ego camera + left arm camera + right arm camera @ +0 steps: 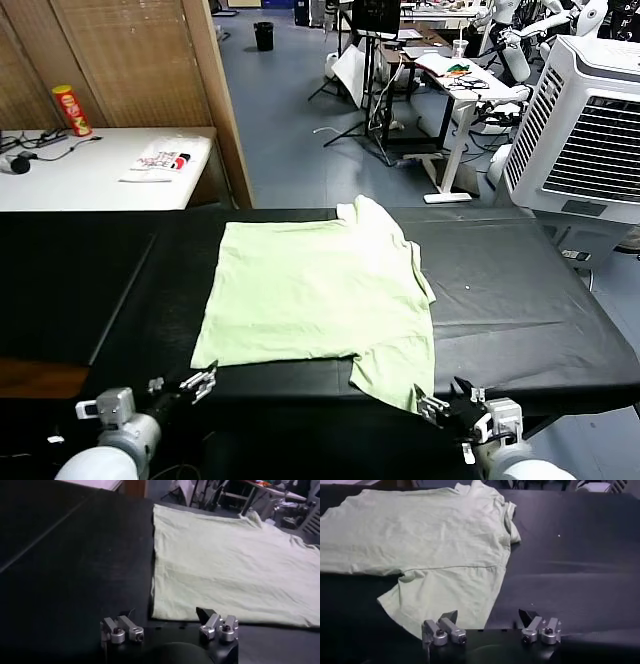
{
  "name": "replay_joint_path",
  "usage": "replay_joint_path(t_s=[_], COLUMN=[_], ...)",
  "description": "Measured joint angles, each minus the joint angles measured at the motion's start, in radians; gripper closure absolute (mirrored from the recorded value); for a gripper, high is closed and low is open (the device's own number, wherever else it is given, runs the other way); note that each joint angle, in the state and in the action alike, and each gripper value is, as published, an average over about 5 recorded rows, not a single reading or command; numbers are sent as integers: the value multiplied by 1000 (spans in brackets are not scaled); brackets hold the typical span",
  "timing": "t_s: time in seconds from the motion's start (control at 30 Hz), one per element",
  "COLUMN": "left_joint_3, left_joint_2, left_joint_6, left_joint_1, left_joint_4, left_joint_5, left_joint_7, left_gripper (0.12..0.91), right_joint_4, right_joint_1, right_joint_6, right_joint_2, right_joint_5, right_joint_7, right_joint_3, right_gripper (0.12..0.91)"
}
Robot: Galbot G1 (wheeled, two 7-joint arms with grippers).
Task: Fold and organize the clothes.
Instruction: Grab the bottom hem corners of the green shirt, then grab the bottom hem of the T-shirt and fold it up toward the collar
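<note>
shirt [315, 290] spread flat, no fold made | left gripper [200, 382], right gripper [440, 405] parked at shirt's near edge, jaws apart, nothing held

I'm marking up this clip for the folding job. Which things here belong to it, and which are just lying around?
Belongs to the job:
- shirt, spread flat on the black table
- left tool, open, near the shirt's near left corner
- right tool, open, by the near sleeve

Just lying about:
- white packet on the side table
- crisp can
- air cooler
</note>
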Motion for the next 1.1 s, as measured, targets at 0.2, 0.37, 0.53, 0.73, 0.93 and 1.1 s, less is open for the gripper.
replay_joint_path(t_s=[0.2,0.37,0.53,0.73,0.93,1.1], left_joint_3=[0,0,4,12,7,-11], left_joint_2=[-3,-3,-7,-10,-3,12], left_joint_6=[-3,-7,-13,-12,-9,-17], left_joint_1=[-8,-10,-6,-3,23,79], left_joint_4=[10,24,28,26,-5,-46], left_joint_5=[13,18,28,36,54,54], left_joint_7=[2,5,15,16,3,-18], left_gripper=[232,329,604,884,904,904], right_joint_4=[-11,-19,-24,-8,57,108], right_joint_1=[-1,-2,-1,-17,-62,-107], right_joint_6=[0,1,1,1,0,0], right_joint_2=[11,24,37,44,61,71], right_joint_5=[-6,-13,-16,-23,-37,-48], right_joint_7=[0,0,-1,8,23,22], right_joint_3=[-4,-10,-17,-7,11,18], right_gripper=[311,484,744,901,903,903])
